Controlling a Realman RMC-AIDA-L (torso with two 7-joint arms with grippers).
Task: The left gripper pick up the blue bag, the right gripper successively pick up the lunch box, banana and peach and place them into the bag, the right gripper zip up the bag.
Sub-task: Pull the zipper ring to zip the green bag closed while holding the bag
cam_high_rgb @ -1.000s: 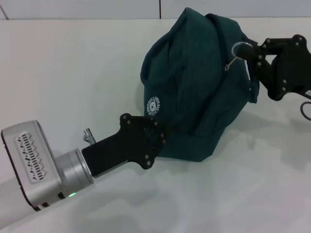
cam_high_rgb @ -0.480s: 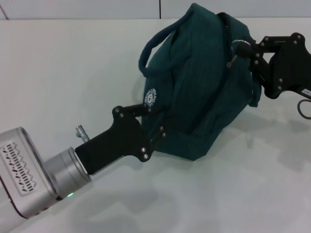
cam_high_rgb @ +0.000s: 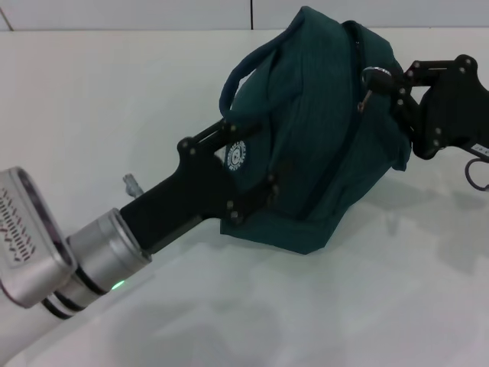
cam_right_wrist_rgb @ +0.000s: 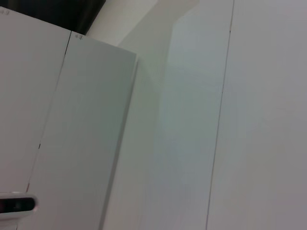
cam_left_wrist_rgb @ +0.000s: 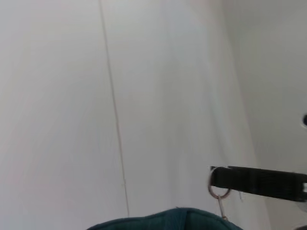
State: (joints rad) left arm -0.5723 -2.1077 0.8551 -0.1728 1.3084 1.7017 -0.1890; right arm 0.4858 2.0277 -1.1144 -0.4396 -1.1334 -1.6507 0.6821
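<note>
Head view: the blue bag occupies the upper centre of the frame, resting on the white worktop and tilted so that its zipper runs down its upper right face. One padded loop handle arches over the bag's upper left edge; a small white round logo shows on the left face.

The left gripper enters from the lower left, its silver cylindrical wrist carrying a small green light. Its black linkage jaws stand spread, one finger lying along the bag's left face beside the logo, the other reaching across the middle of the bag's front; the fabric sits between them. They do not pinch the cloth.

The right gripper reaches in from the right edge at upper right. Its jaws are pressed together on the silver ring pull of the zipper, at the bag's upper right.

Left wrist view: the bag's top edge shows at the bottom of the frame, with the ring pull held at the tip of a black finger of the right gripper at lower right.

Right wrist view: mostly pale wall panels appear.
</note>
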